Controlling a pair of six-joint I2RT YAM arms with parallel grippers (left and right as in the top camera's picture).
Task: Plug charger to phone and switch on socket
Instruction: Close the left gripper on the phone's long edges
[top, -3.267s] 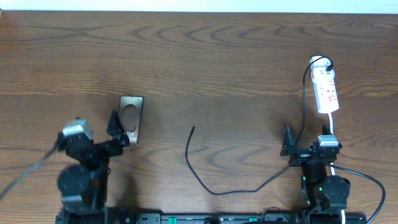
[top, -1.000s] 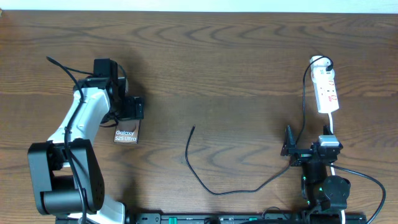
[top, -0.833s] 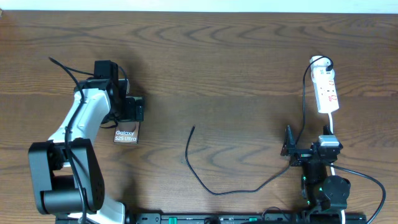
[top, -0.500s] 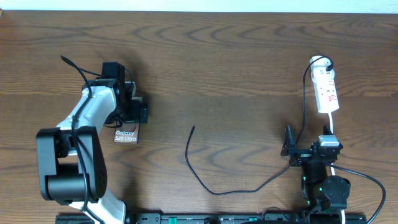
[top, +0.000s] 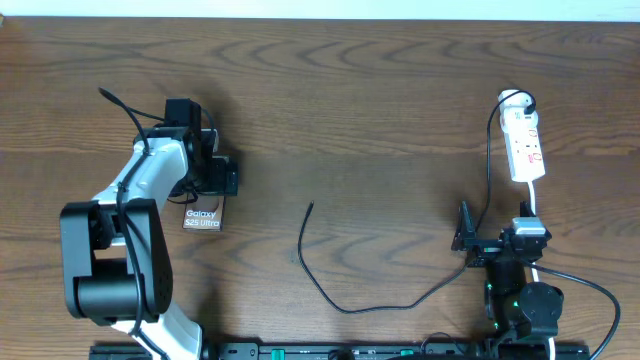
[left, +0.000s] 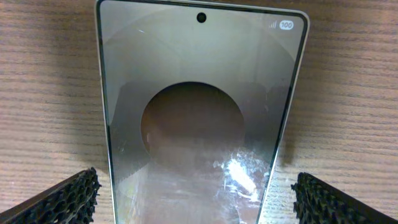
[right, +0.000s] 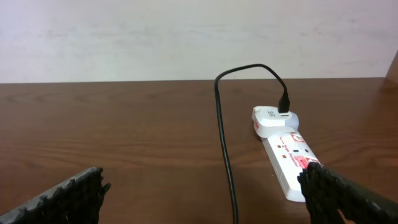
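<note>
- The phone (top: 202, 216) lies flat on the left part of the counter (top: 380, 90), face up, its white "Galaxy" lettering showing at the near end.
- The left hand (top: 216, 178) hovers over the phone's far half with its jaws spread wide. In the wrist view the two pads (left: 65, 198) stand to either side of the phone, clear of its edges, and grasp nothing.
- The charger (top: 301, 250) curves loosely across the middle of the counter. Its free tip (top: 311, 206) rests on bare wood, well apart from the phone.
- The cable's other end runs up the right side into a white adapter (right: 273, 118) seated at the far end of the socket (top: 525, 145).
- The socket lies flat at the far right, red markings on its face.
- The right hand (top: 463, 238) is held raised at the near right edge, just beside the cable, jaws released and empty.
</note>
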